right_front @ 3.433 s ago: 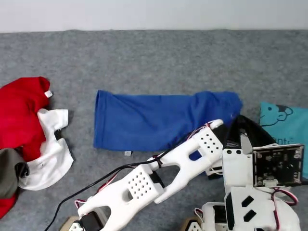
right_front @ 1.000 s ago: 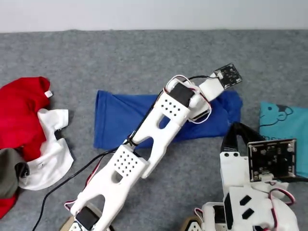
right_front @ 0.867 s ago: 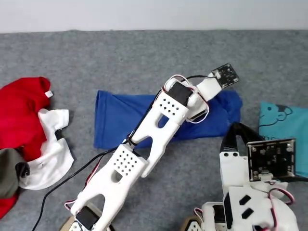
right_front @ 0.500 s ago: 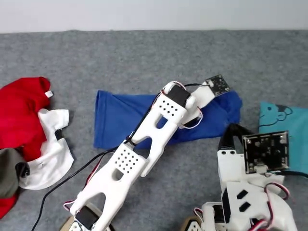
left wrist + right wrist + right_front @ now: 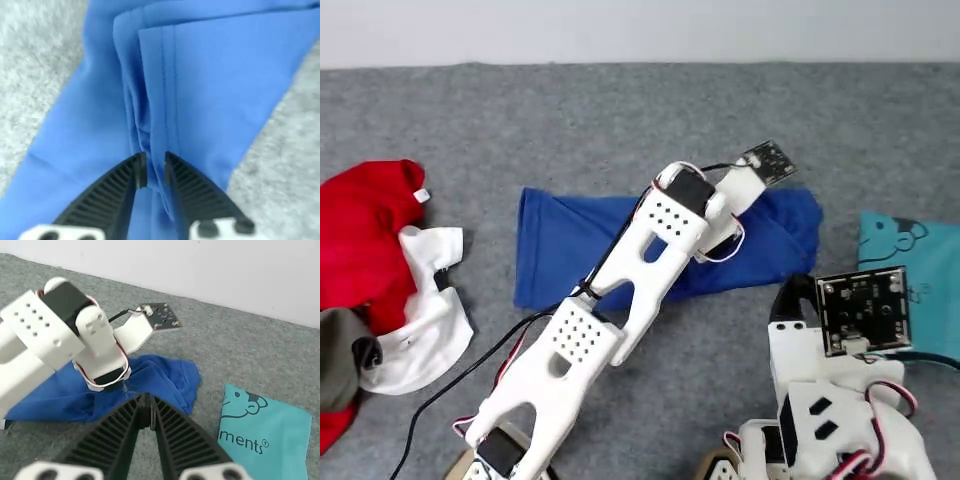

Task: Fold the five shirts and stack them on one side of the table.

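The blue fabric shirt (image 5: 580, 250), folded into a strip, lies across the middle of the grey felt table (image 5: 620, 120), long axis side to side. The left gripper (image 5: 151, 167) sits on its end nearest the folded teal shirt (image 5: 910, 265), jaws slightly open over the cloth. The right gripper (image 5: 148, 412), jaws pressed together and empty, hangs just short of that end.

Blue shirt (image 5: 570, 250), folded long, lies under the left gripper (image 5: 152, 165). Teal shirt (image 5: 910, 255) lies folded nearby; red shirt (image 5: 365, 230) and white shirt (image 5: 420, 330) lie crumpled well apart.
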You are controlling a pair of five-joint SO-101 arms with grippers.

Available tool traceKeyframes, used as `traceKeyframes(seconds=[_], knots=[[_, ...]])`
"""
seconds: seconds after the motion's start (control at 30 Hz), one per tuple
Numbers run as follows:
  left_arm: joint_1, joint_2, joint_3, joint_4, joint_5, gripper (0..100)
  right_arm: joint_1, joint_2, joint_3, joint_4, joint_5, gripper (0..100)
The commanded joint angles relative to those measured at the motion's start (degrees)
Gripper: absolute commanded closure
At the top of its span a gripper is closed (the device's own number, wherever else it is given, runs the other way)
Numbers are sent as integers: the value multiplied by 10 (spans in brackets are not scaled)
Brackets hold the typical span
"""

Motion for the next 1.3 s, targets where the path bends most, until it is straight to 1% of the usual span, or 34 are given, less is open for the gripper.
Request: traceKeyframes(seconds=[0.0,0.1,0.23,0.33,0.43,0.53,0.6,0.7,0.77,1.0,1.13,1.27], knots=[[-6,-121,66,16,8,880,2,0,-3,2,-1,990],[-28,-188,138,15,8,876,2,0,-2,2,-1,990],[-86,-261,219,15,8,878,2,6,0,2,-1,990],[-140,-305,276,15,15,878,2,2,21,0,-1,990],[-206,-338,322,15,42,878,2,0,36,3,-1,990],[-273,-360,366,15,47,871,2,0,37,3,-1,990],[-315,-368,389,15,46,840,2,0,39,3,-1,990],[-368,-370,412,14,47,768,2,0,39,3,-1,990],[-398,-367,416,13,47,750,2,0,39,3,-1,990],[-458,-303,414,12,47,743,2,0,40,3,-1,990],[-460,-258,413,12,45,742,2,0,40,7,-1,990],[-441,-226,413,12,44,742,3,0,40,7,-1,990]])
